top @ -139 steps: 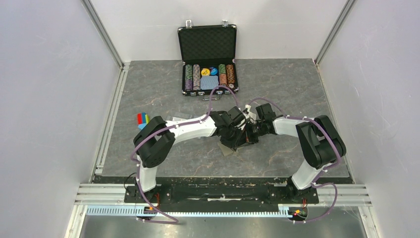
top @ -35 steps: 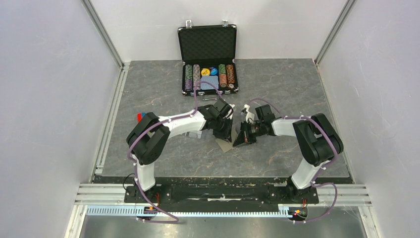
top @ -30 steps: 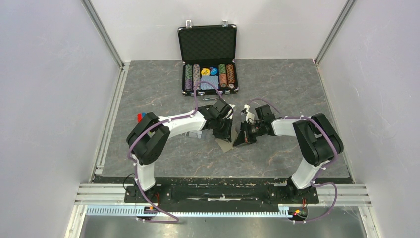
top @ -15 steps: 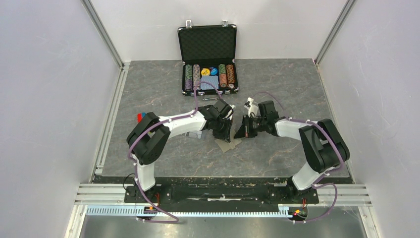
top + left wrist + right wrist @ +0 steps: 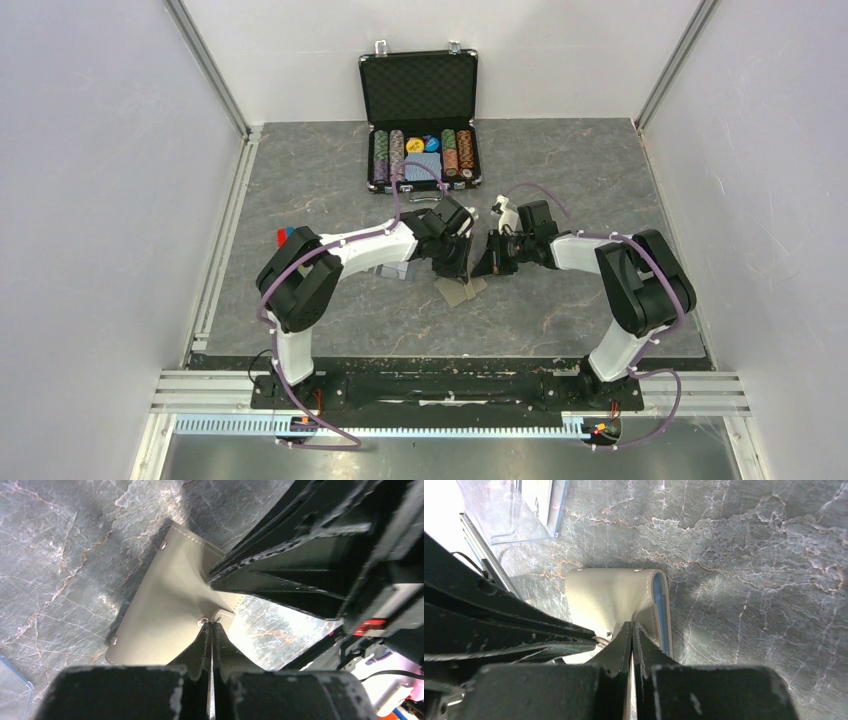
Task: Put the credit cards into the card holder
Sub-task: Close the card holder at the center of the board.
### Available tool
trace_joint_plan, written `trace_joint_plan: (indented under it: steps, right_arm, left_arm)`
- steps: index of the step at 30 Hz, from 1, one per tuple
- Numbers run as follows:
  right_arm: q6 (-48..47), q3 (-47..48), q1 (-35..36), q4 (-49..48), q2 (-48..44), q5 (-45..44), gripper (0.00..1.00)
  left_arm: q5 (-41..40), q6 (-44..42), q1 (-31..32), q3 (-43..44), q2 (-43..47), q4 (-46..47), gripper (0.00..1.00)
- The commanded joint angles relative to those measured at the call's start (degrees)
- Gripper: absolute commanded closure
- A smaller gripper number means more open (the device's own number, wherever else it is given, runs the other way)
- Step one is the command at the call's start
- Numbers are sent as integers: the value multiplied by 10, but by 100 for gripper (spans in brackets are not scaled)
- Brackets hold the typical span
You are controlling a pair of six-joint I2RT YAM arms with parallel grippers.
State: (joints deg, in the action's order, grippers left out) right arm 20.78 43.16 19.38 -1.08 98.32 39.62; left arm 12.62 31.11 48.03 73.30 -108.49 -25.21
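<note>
The left hand [image 5: 210,626] pinches the strap of the creased taupe, blue-lined card holder [image 5: 165,605], while the shut right hand presses on its cover.

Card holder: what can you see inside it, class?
Only a strip of light blue lining at the edge of the card holder. No card shows; its taupe cover and the right gripper hide the rest.

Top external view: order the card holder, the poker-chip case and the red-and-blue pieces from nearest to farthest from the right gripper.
1. card holder: centre, right at the right gripper, which presses on its cover.
2. poker-chip case: open at the back, slightly left of the gripper.
3. red-and-blue pieces: far off on the left side.
</note>
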Motion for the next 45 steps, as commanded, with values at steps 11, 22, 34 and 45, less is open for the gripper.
trace_joint_plan:
  steps: [11,22,34,45]
  right_arm:
    - [-49,-6,4,59,26,-40,100]
    - [-50,-5,4,59,23,-33,100]
    - [-49,-5,4,59,13,-26,100]
    - [-38,-10,6,34,-32,25,100]
  left_arm:
    - [-19,9,0,66,-7,-49,98]
    - [-29,-2,3,52,-29,-58,98]
    - [-31,-12,5,39,-43,-59,98]
    - [-37,-12,7,29,-28,-59,98]
